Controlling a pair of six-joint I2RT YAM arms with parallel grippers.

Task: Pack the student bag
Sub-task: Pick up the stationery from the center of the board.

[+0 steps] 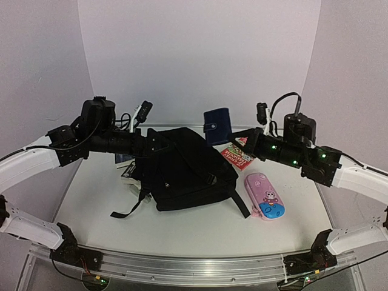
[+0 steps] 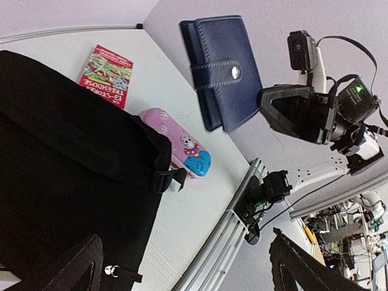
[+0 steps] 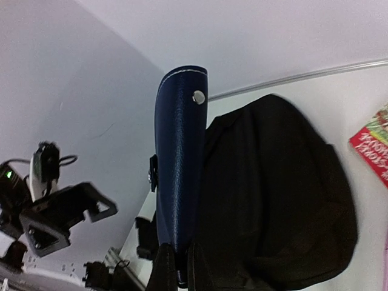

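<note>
right jaws: we see them pinching navy wallet [image 3: 179, 157] upright near student bag [image 1: 182, 173] | left jaws: spread wide over bag | bag lies on counter [image 1: 182, 233]

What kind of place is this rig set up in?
Probably a robotics lab data-collection cell: a white table boxed in by plain white backdrop panels, an aluminium mounting rail along its near edge, and cluttered workbenches with cables beyond it.

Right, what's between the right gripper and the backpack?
Only the blue wallet, clamped in the shut right gripper and held in front of the backpack; the right wrist view shows it.
</note>
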